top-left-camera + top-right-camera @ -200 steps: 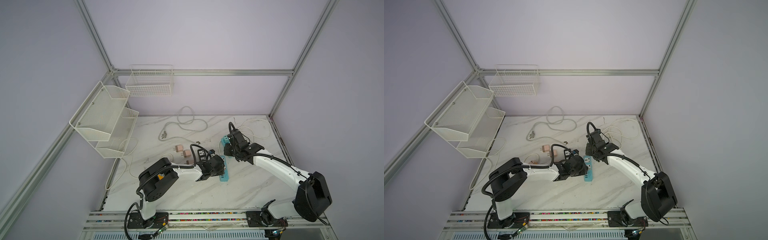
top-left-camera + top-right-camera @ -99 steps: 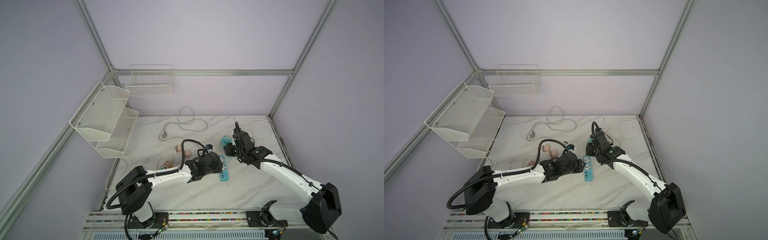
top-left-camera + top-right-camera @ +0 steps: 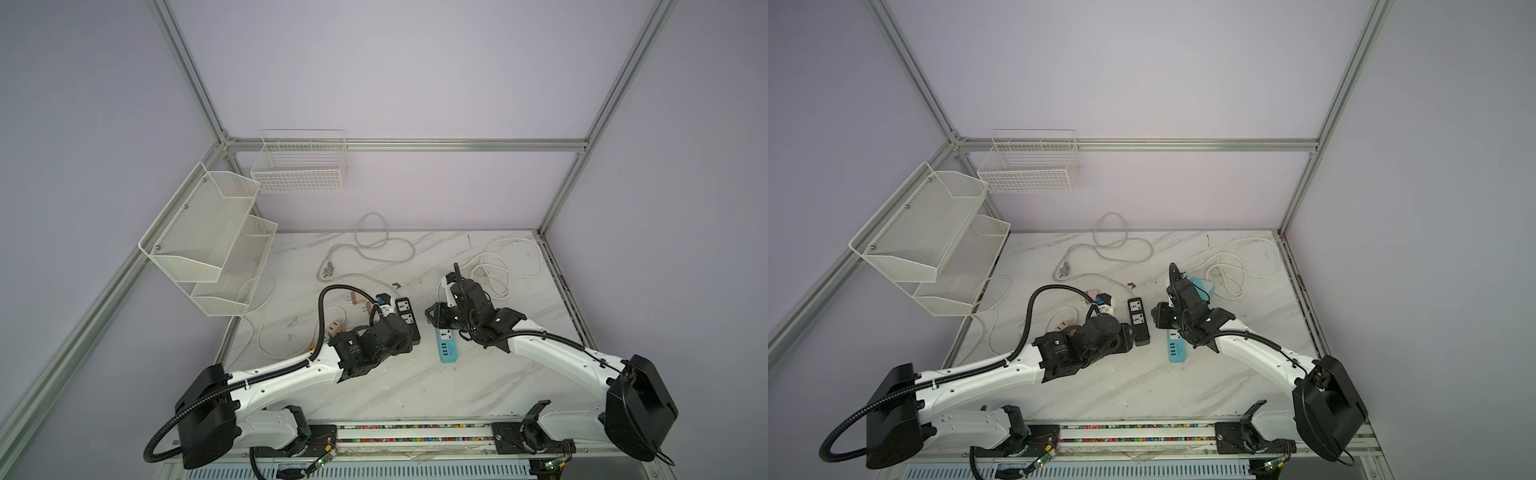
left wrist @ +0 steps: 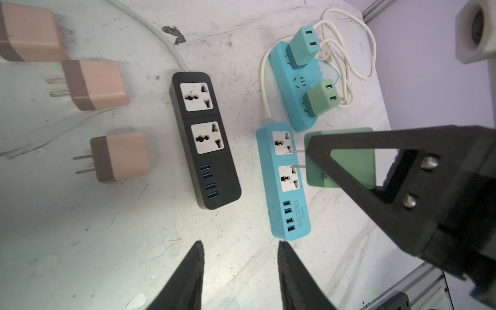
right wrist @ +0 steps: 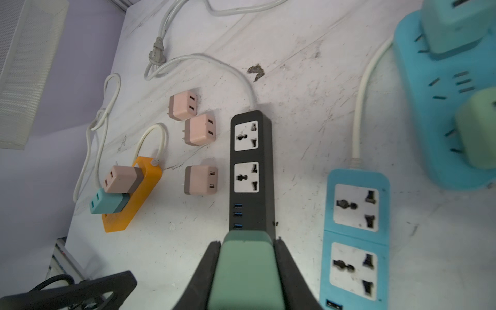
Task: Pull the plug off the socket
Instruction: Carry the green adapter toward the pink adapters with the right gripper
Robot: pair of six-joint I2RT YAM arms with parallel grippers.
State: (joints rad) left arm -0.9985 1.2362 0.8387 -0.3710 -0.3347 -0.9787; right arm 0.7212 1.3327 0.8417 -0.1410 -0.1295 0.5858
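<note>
Green plug (image 5: 245, 273) clamped in right tool (image 5: 247, 243), left tool (image 4: 239, 243) parted

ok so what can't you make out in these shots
green plug: prongs hidden behind its own body in the right wrist view; in both top views the right gripper covers it
orange strip: in both top views the left arm hides most of it
light blue strip: its USB end runs off the edge of the right wrist view
left gripper: only its fingertips enter the left wrist view
</note>
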